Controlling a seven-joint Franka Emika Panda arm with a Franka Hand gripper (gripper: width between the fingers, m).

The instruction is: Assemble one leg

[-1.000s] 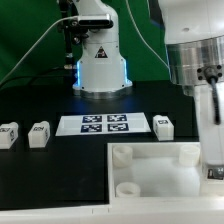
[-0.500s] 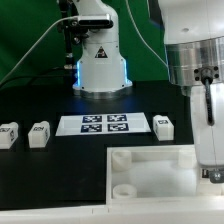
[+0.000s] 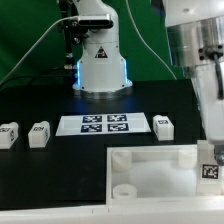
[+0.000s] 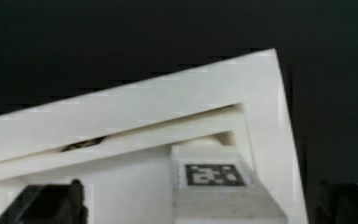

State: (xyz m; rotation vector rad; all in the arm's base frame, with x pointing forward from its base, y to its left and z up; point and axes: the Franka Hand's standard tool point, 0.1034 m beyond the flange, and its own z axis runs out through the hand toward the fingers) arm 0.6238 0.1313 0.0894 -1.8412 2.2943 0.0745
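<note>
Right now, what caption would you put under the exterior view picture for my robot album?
Robot gripper releases a leg at the white tray, with three spare legs beside the marker board.

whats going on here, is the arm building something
A Franka arm is putting furniture together. Its gripper is at the exterior view's right edge, over the large white tray piece, with a marked leg at its tip. The wrist view shows that leg set in a corner of the tray piece; the fingers no longer clamp it. Three more legs lie loose by the marker board.
</note>
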